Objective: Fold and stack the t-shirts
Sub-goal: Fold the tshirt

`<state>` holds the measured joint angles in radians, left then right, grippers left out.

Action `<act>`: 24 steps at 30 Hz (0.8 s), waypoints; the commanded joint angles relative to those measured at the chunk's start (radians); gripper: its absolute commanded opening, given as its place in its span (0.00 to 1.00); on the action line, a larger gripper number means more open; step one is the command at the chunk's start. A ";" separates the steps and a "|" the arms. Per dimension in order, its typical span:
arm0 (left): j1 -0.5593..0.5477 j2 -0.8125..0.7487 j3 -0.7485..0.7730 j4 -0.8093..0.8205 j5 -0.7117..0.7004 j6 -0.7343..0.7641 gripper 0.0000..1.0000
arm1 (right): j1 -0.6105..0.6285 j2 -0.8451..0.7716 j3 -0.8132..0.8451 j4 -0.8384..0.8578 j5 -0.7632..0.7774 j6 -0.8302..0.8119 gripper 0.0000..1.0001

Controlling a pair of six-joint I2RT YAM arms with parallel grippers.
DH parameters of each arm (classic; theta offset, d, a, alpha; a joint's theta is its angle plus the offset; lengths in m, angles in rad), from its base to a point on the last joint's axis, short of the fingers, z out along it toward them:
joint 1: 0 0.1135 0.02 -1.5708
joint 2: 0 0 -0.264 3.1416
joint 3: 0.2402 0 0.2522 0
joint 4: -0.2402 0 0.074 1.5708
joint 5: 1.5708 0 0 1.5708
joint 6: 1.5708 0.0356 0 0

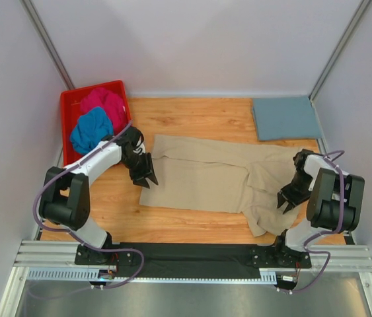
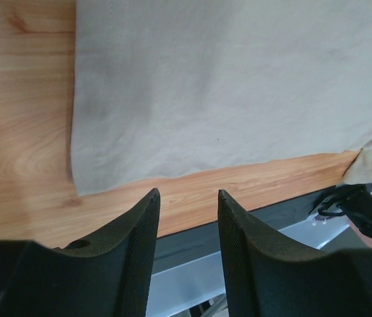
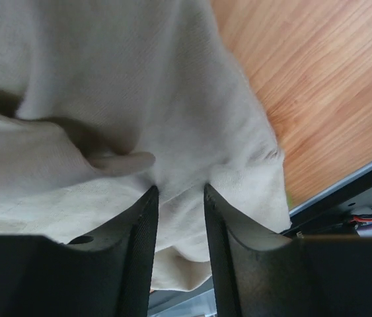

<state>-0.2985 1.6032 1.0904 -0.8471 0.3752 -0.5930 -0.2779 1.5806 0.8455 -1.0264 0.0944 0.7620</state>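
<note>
The beige t-shirt [image 1: 205, 177] lies spread across the middle of the table, its right part bunched and folded over [image 1: 268, 198]. My left gripper [image 1: 147, 178] is open and empty at the shirt's left edge; in the left wrist view [image 2: 187, 198] its tips hang over bare wood just off the beige cloth [image 2: 225, 86]. My right gripper [image 1: 285, 201] is open just above the bunched cloth [image 3: 139, 99], jaws apart [image 3: 179, 191]. The grey-blue t-shirt [image 1: 286, 117] lies folded at the back right. The magenta t-shirt [image 1: 106, 104] and the bright blue t-shirt [image 1: 91, 130] sit crumpled in the bin.
The red plastic bin [image 1: 68, 105] stands at the back left against the wall. White walls close in the table on three sides. A metal rail [image 1: 192, 261] runs along the near edge, with cables by the arm bases.
</note>
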 commanded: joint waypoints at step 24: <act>0.071 -0.097 -0.053 -0.010 -0.056 0.087 0.47 | 0.014 -0.326 0.021 -0.308 0.045 0.182 0.52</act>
<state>-0.2256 1.5166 1.0256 -0.8745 0.3038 -0.5278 -0.2668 1.3636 0.9123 -1.2133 0.1524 0.7856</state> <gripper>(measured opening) 0.466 0.510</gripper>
